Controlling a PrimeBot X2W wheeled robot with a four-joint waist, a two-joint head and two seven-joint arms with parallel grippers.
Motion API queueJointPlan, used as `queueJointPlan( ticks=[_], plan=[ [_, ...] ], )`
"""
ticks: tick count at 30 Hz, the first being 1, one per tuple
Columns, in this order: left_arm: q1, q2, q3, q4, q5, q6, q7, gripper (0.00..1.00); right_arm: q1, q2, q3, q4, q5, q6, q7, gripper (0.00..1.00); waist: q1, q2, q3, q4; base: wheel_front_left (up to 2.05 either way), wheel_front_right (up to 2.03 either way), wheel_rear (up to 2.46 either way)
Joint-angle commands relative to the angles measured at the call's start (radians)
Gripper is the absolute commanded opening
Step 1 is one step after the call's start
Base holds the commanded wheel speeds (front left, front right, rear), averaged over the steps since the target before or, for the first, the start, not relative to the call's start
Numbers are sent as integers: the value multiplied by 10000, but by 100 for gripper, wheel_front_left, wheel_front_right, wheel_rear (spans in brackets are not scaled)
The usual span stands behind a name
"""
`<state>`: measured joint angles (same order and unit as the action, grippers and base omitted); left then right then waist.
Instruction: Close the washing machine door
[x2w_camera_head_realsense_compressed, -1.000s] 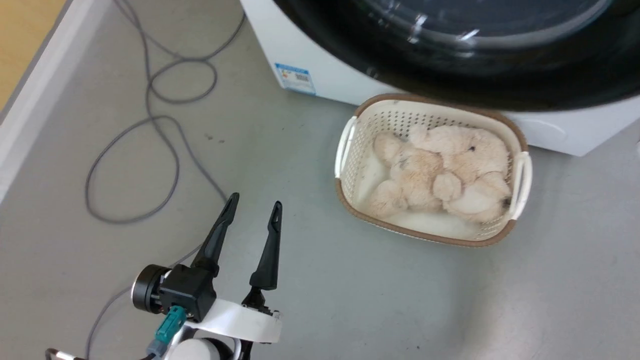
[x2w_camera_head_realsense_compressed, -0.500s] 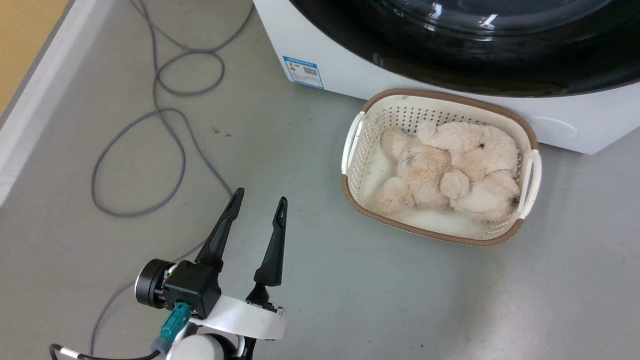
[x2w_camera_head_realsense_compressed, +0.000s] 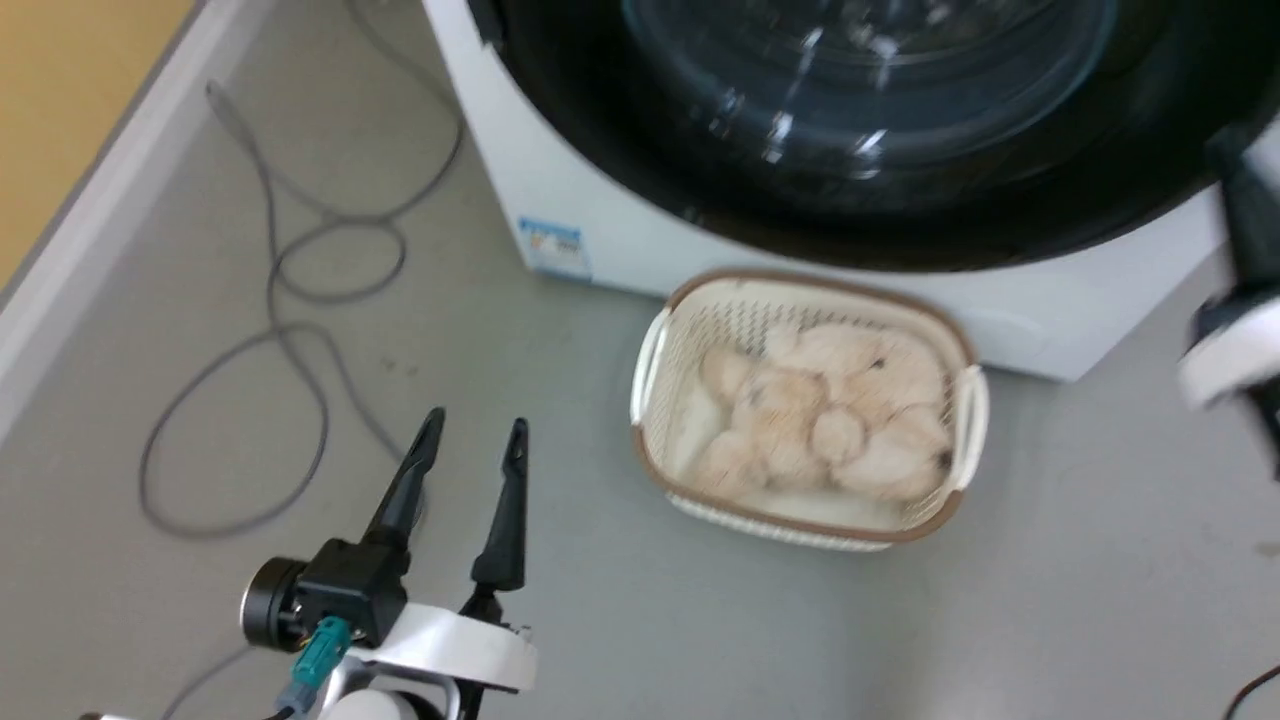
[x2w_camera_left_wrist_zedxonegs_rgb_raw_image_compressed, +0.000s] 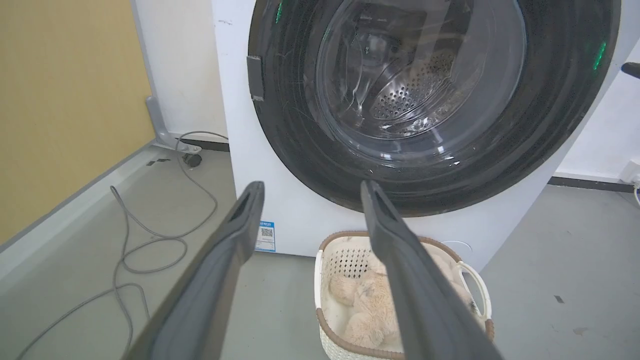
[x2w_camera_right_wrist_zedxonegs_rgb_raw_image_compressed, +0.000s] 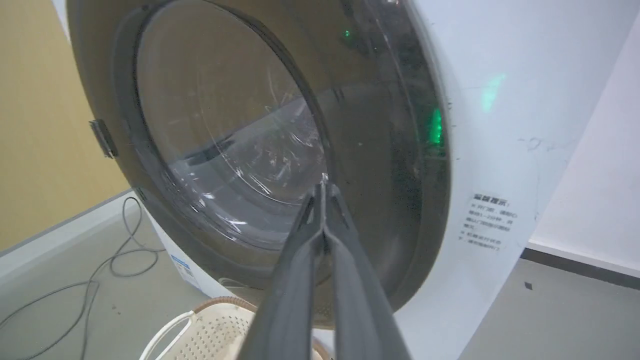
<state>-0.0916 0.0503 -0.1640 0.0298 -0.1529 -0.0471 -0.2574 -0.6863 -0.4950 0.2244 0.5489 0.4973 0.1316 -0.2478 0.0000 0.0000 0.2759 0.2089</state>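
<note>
Left jaws gape empty, right jaws pinched shut; my push may slide off the smooth washing machine door (x2w_camera_right_wrist_zedxonegs_rgb_raw_image_compressed: 225, 150).

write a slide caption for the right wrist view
Right gripper, fingers pressed together, pointing at the glass of the washing machine door, basket below.

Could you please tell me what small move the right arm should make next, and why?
Probably a short forward push with the right gripper: it is shut, pointing at the washing machine door. The door looks nearly flush with the washing machine, but latching is unclear.
</note>
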Motion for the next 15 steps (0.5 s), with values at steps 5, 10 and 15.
queueJointPlan(
  ticks=[5,10,15],
  plan=[
    [327,1,296,204,28,19,-43,100,1825,386,-116,-1575,-176,-9,-129,0,0,0,-1054,-824,0,0,0],
    [607,26,581,363,67,25,-43,100,3551,1030,-551,-3138,-877,-9,-136,0,0,0,-1587,-1311,0,0,0],
    [864,71,732,591,94,-44,-43,100,4791,1871,-1217,-3946,-1540,-9,-137,0,0,0,-2025,-1656,0,0,0]
  ],
)
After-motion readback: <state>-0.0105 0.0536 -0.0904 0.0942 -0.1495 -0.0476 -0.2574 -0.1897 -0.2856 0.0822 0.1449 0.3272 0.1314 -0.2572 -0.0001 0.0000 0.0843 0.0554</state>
